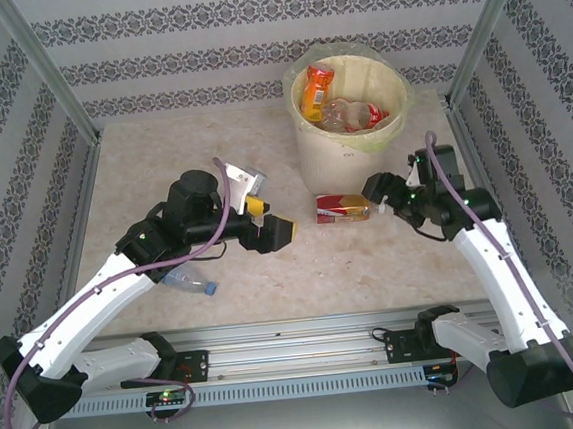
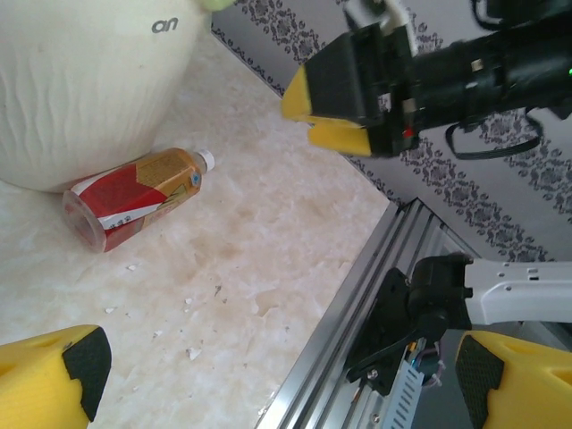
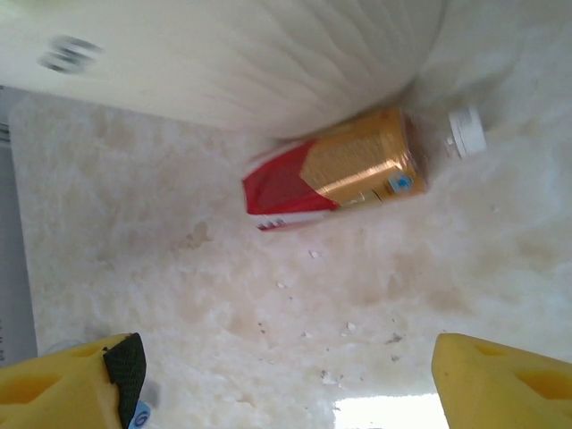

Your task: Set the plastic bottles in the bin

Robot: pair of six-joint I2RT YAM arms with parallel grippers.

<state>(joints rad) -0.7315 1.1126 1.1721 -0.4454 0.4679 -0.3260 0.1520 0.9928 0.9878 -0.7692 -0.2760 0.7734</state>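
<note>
Currently the bin [image 1: 307,157] stands beyond both sets of jaws and holds several plastic bottles [image 1: 317,89].

1. Left gripper [image 1: 270,221]: jaws fully wide, nothing between them. In the left wrist view they point toward the bin's foot.
2. Right gripper [image 1: 377,189]: jaws wide apart and empty. In the right wrist view the fingertips frame bare table [image 1: 162,165].
3. Red-and-gold bottle [image 3: 335,170]: lies on its side ahead of the right jaws, tucked under the curve of the bin wall. Whether it touches the wall cannot be told. Its white cap [image 3: 466,132] points toward the right-hand finger.
4. Blue-capped bottle [image 1: 190,279]: lies behind the left jaws, under the left arm.

Probable faults:
- Far finger strikes the bin wall. Cause: little room between bottle and bin.
- Bottle rolls or squirts out of the jaws. Cause: round, smooth body gripped off-centre or near the cap.
- Grippers collide. Cause: both face the same bottle.
- Blue-capped bottle is knocked away. Cause: the left arm sweeping low.
</note>
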